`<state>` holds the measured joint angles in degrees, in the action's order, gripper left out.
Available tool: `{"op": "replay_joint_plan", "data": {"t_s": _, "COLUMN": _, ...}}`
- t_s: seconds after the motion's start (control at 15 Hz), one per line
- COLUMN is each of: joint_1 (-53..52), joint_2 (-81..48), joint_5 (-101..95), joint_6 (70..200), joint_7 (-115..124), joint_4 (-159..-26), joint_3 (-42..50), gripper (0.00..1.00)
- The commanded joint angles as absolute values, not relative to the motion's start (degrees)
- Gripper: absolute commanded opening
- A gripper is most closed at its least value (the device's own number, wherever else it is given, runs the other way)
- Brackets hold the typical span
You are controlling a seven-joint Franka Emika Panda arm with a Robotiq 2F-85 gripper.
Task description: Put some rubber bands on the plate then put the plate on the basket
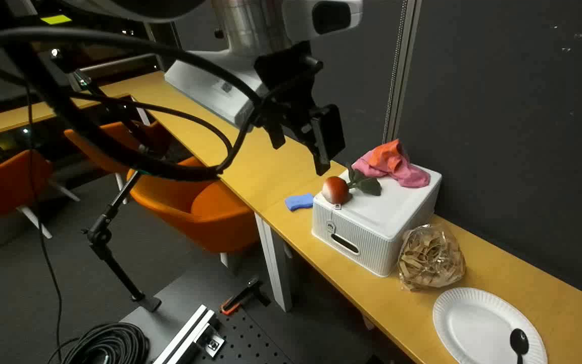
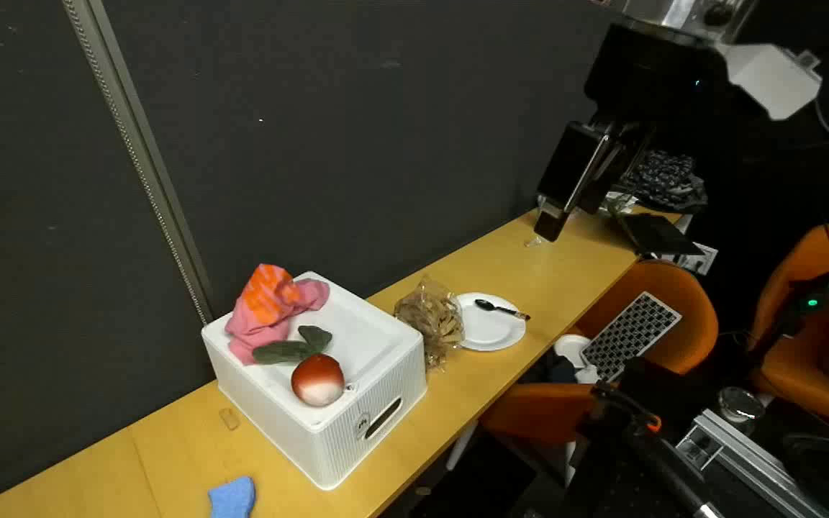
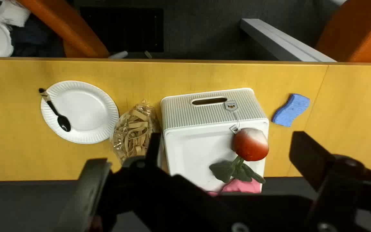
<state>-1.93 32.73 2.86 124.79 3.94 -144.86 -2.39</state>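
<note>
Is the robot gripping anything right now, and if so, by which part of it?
Nothing is held. The end effector is open, its jaws apart, nothing between them; the bag of rubber bands and the plate rest on the table.

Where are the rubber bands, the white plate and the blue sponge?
Rubber bands (image 3: 136, 132), wrist view: middle of the heap.
White plate (image 1: 479, 324), in an exterior view: its bare middle.
Blue sponge (image 3: 291, 110), wrist view: its middle.

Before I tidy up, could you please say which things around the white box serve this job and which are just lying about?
For the job:
bag of rubber bands
white plate
white box, presumably the basket

Lying about:
black spoon on the plate
blue sponge
radish-like item
pink-orange cloth
</note>
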Motion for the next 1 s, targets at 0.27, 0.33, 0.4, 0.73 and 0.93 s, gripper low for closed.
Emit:
{"op": "replay_joint_plan", "data": {"t_s": 0.27, "joint_1": -1.87, "joint_2": 32.73, "joint_5": 2.87, "joint_6": 124.60, "joint_7": 3.91, "joint_4": -144.72, "joint_3": -2.42, "gripper": 1.00}}
{"op": "replay_joint_plan", "data": {"t_s": 0.33, "joint_1": -1.87, "joint_2": 32.73, "joint_5": 2.87, "joint_6": 124.60, "joint_7": 3.91, "joint_4": -144.72, "joint_3": -2.42, "gripper": 1.00}}
{"op": "replay_joint_plan", "data": {"t_s": 0.4, "joint_1": -1.87, "joint_2": 32.73, "joint_5": 2.87, "joint_6": 124.60, "joint_7": 3.91, "joint_4": -144.72, "joint_3": -2.42, "gripper": 1.00}}
{"op": "replay_joint_plan", "data": {"t_s": 0.73, "joint_1": -1.80, "joint_2": 34.15, "joint_5": 1.51, "joint_6": 126.69, "joint_7": 4.95, "joint_4": -146.84, "joint_3": -3.85, "gripper": 1.00}}
{"op": "replay_joint_plan", "data": {"t_s": 0.93, "joint_1": -2.26, "joint_2": 35.57, "joint_5": -2.71, "joint_6": 125.57, "joint_7": 5.12, "joint_4": -147.05, "joint_3": -7.15, "gripper": 1.00}}
